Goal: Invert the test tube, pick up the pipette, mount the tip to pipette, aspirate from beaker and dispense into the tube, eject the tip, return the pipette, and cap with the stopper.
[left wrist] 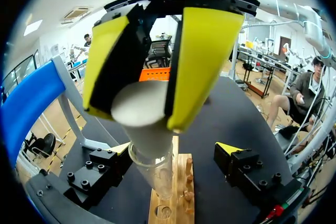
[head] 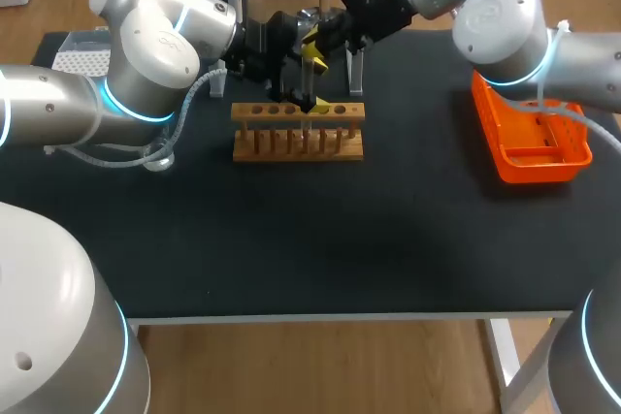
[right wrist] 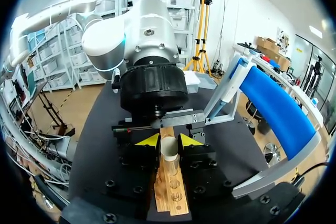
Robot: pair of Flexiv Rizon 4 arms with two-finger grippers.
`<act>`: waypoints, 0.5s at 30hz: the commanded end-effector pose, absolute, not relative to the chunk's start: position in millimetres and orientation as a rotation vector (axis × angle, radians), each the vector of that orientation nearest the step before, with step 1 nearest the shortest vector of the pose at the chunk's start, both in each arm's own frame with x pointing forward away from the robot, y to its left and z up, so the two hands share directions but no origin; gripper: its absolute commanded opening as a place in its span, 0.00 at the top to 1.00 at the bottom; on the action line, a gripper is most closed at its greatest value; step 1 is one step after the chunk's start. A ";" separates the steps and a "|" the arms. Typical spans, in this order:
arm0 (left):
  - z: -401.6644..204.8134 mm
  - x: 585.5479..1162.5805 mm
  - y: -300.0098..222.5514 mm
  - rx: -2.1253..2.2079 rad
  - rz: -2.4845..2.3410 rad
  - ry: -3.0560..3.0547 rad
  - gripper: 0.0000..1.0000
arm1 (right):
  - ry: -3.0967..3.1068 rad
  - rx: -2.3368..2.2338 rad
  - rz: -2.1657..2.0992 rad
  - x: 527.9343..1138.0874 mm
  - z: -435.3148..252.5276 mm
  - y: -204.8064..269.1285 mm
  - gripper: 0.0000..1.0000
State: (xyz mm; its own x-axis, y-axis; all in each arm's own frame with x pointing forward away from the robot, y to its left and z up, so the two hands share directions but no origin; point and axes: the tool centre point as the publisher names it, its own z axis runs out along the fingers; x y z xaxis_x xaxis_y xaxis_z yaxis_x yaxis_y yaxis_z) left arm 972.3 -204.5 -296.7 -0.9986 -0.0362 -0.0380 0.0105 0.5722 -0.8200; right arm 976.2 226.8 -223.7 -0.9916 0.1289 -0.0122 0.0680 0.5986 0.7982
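Flanking the test tube (left wrist: pixel 157 174) with fingers spread wide and nothing gripped, the left gripper (left wrist: pixel 174 149) seems posted to steady the tube, which stands upright in the wooden rack (head: pixel 297 143). The right gripper (right wrist: pixel 169 141) is clamped on the white stopper (left wrist: pixel 139 111), holding it at the tube's mouth, presumably to press it in.

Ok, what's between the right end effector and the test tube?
The white stopper: the right end effector grips it at the test tube's mouth, clearest in the left wrist view.
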 end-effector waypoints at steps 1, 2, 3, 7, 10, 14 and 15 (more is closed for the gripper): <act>-296.4 973.7 -204.9 -0.020 -1.428 2.746 0.00 | 2.757 0.169 1.359 975.6 -224.4 226.3 1.00; -296.4 973.7 -204.9 -0.020 -1.428 2.746 0.00 | 2.758 0.169 1.357 975.5 -225.2 226.5 1.00; -296.4 973.7 -204.9 -0.020 -1.428 2.746 0.00 | 2.760 0.169 1.356 975.5 -225.9 226.7 1.00; -296.4 973.7 -204.9 -0.020 -1.428 2.746 0.00 | 2.763 0.169 1.353 975.8 -227.3 227.5 1.00; -296.4 973.7 -204.9 -0.020 -1.428 2.746 0.00 | 2.763 0.167 1.354 976.2 -227.7 228.4 1.00; -296.4 973.7 -204.9 -0.020 -1.428 2.746 0.00 | 2.759 0.165 1.359 977.0 -226.9 229.8 1.00; -296.4 973.7 -204.9 -0.020 -1.428 2.746 0.00 | 2.758 0.164 1.360 977.1 -226.7 230.0 1.00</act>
State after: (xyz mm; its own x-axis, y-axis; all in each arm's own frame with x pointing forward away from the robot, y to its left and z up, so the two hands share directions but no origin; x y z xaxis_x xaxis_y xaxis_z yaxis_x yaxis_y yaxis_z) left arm 972.3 -204.5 -296.8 -0.9986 -0.0362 -0.0380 0.0105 0.5723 -0.8200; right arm 975.9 229.1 -225.0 -0.9921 0.1251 -0.0090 0.0690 0.6044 0.7937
